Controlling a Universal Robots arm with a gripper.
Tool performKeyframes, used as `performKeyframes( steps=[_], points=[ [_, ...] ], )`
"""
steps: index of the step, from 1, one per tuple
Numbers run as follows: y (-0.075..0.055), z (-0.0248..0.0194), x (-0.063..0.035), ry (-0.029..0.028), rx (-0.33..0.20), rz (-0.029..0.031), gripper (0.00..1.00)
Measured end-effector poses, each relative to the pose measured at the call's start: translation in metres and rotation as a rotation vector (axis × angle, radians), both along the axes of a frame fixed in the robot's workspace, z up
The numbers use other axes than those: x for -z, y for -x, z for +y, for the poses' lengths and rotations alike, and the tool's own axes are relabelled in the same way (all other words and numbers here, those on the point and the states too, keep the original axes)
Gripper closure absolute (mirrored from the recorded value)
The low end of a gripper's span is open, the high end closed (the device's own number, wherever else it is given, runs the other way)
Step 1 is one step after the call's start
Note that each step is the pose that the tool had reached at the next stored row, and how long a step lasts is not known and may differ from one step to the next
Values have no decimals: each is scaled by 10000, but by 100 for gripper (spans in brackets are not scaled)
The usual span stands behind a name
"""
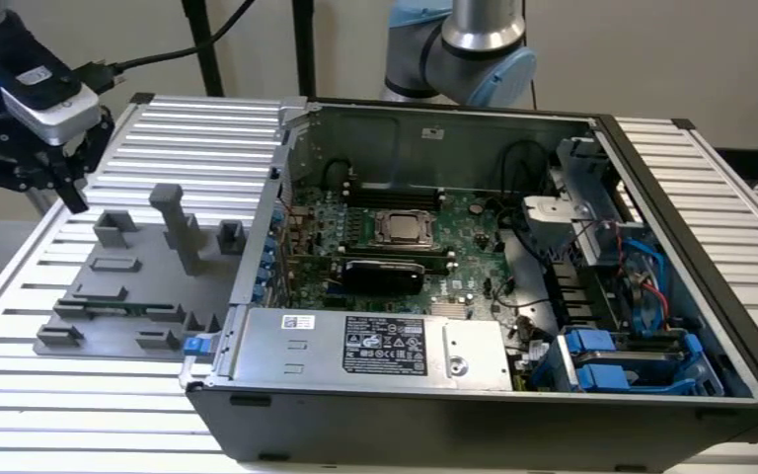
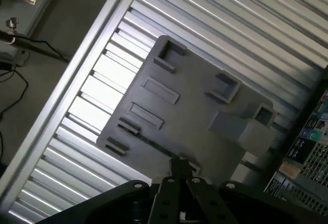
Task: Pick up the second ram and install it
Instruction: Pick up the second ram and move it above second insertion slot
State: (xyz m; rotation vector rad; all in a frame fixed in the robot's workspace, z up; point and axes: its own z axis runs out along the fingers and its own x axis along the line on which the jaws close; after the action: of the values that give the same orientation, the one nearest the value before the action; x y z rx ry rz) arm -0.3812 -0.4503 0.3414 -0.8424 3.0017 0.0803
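The second ram (image 1: 118, 308) is a thin green stick standing on edge in a slot along the near side of the grey fixture tray (image 1: 115, 267). In the wrist view the ram (image 2: 149, 141) shows as a narrow dark line across the tray (image 2: 189, 106). My gripper (image 1: 74, 193) hangs high above the tray's near side on the exterior view's left, well clear of the stick. Its fingers (image 2: 179, 166) are pressed together with nothing between them. The green motherboard (image 1: 406, 232) with its square silver processor lies inside the open computer case (image 1: 485, 326).
The tray carries a tall upright post (image 1: 175, 227) and several low blocks. The case's metal wall (image 1: 267, 237) rises right beside the tray. A power supply box (image 1: 366, 346) fills the case's near side, with cables and blue drive bays (image 1: 616, 365) towards the exterior view's right.
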Motion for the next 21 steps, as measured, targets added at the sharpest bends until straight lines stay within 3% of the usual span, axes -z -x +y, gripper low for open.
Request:
performKeyframes(
  steps=[21],
  points=[
    [0, 0, 147, 6, -3815, 1, 100]
  ],
)
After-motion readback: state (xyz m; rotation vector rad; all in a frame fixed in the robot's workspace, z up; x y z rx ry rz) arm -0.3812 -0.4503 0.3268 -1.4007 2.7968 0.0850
